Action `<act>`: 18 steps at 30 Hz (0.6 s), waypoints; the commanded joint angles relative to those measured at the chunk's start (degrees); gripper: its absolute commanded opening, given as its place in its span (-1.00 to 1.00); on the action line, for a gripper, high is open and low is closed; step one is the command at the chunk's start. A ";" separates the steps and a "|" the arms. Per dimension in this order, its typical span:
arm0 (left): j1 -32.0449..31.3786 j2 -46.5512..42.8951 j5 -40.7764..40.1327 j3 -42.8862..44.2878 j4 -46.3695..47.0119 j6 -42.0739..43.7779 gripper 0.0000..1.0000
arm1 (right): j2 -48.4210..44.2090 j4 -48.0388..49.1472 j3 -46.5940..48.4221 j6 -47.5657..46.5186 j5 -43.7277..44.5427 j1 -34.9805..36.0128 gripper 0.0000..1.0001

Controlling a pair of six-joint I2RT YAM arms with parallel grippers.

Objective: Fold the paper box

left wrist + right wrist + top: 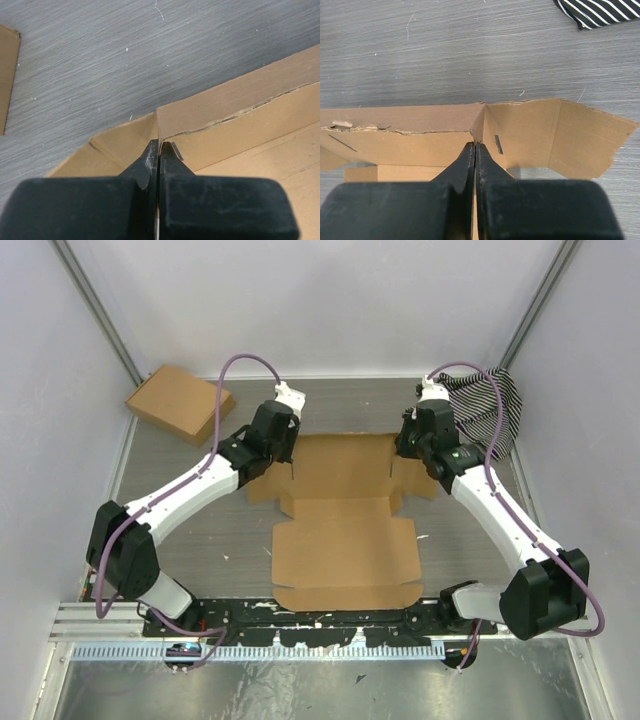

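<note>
The paper box (345,540) is a brown die-cut cardboard sheet lying mostly flat in the middle of the table, its far part partly raised. My left gripper (287,443) is at its far left corner. In the left wrist view the gripper (159,146) is shut on a thin upright corner flap of the box (235,125). My right gripper (406,443) is at the far right corner. In the right wrist view the gripper (475,146) is shut on the upright corner flap of the box (530,130). The far wall stands between the two grippers.
A second, fully formed brown cardboard box (180,402) lies at the far left; its edge shows in the left wrist view (7,75). A black-and-white striped cloth (490,405) lies at the far right and shows in the right wrist view (600,12). Walls enclose the table.
</note>
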 commanded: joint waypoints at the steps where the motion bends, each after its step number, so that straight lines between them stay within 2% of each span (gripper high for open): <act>1: -0.19 -2.61 -3.79 -3.95 6.56 -1.02 -1.00 | 0.02 0.44 3.22 -0.76 -3.56 0.34 -0.86; 4: -0.20 -6.01 -5.73 -11.42 16.23 -0.05 -1.00 | 0.15 -0.84 4.63 -1.89 -5.91 0.39 -0.57; 5: -0.16 -7.44 -6.55 -14.07 20.39 0.16 -1.00 | 0.11 -1.19 5.15 -2.23 -6.45 0.39 -0.41; 9: -0.05 -9.75 -8.11 -18.39 29.23 2.13 -1.00 | -0.01 -1.75 6.90 -3.40 -7.53 0.27 -0.04; 13: -0.08 -10.44 -10.23 -22.79 39.80 6.15 -1.00 | -0.69 -2.00 7.93 -4.16 -6.56 0.16 0.06; 18: 1.46 -9.87 -9.55 -26.23 50.26 10.03 -1.00 | -2.20 -0.64 7.64 -4.86 -0.16 -2.85 0.08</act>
